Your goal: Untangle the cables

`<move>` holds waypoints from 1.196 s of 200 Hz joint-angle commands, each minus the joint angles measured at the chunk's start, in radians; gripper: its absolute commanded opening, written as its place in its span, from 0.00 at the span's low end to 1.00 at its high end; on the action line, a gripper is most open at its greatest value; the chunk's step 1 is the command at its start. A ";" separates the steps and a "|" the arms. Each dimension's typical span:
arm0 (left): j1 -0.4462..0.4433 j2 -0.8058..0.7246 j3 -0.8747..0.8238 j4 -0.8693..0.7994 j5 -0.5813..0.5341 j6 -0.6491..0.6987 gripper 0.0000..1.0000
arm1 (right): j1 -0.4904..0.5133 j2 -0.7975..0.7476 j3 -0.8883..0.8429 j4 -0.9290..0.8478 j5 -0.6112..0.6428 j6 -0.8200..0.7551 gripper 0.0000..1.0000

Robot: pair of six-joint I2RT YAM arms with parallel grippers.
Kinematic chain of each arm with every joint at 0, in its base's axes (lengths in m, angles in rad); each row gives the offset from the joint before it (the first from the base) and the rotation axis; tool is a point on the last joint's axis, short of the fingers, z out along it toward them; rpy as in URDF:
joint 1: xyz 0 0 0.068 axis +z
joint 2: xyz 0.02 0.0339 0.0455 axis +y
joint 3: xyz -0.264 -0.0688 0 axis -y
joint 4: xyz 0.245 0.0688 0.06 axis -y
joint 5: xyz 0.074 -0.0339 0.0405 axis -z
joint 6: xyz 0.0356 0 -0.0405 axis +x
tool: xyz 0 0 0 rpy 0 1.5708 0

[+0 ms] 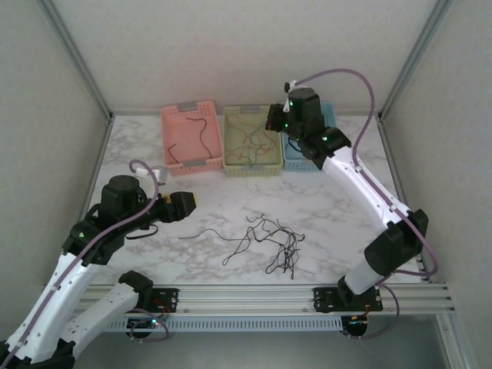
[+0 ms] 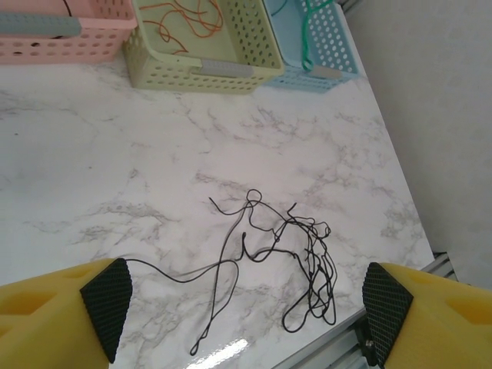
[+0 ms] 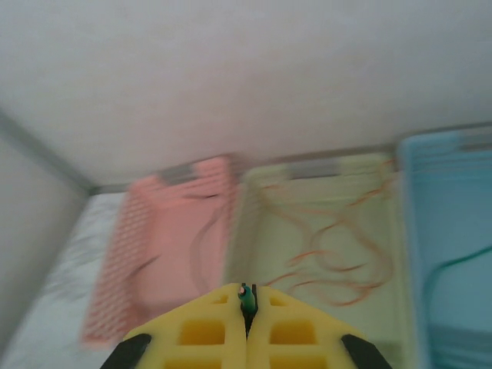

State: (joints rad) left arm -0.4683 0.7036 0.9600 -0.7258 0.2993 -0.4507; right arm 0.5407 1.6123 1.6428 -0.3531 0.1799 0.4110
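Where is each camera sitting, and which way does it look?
Top: above and behind the robot, looking down on the table; the left arm and right arm show, with left gripper and right gripper.
Left wrist: on the left arm, looking down at the black tangle; its open yellow fingers sit at the bottom corners.
Right wrist: on the right arm, facing the pink basket, yellow basket, blue basket and back wall; its shut fingers pinch a green cable.
Shared: both wrist views see the three baskets.

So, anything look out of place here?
Only the black wires: a knotted heap lies loose on the table, outside the baskets. The right gripper is shut on a green wire.
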 commanded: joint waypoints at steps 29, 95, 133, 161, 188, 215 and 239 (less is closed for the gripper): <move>0.008 -0.020 0.007 -0.061 -0.051 0.010 0.81 | -0.127 0.161 0.109 -0.070 0.325 -0.149 0.00; 0.008 -0.019 -0.013 -0.057 -0.054 0.011 0.81 | -0.251 0.395 0.316 -0.140 0.298 -0.130 0.00; 0.007 -0.025 -0.030 -0.055 -0.054 0.007 0.81 | -0.267 0.522 0.447 -0.188 0.286 -0.121 0.00; 0.008 -0.030 -0.045 -0.053 -0.069 0.009 0.82 | -0.277 0.601 0.557 -0.234 0.248 -0.117 0.00; 0.008 -0.018 -0.046 -0.049 -0.062 0.011 0.82 | -0.278 0.643 0.628 -0.282 0.198 -0.114 0.13; 0.008 -0.019 -0.037 -0.049 -0.060 0.011 0.82 | -0.278 0.628 0.634 -0.290 0.167 -0.110 0.55; 0.008 -0.021 -0.037 -0.057 -0.057 0.006 0.82 | -0.277 0.579 0.634 -0.298 0.138 -0.102 0.65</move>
State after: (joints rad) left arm -0.4683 0.6888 0.9260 -0.7658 0.2489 -0.4480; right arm 0.2680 2.2478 2.2444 -0.6193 0.3607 0.2981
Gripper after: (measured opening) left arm 0.817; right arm 0.615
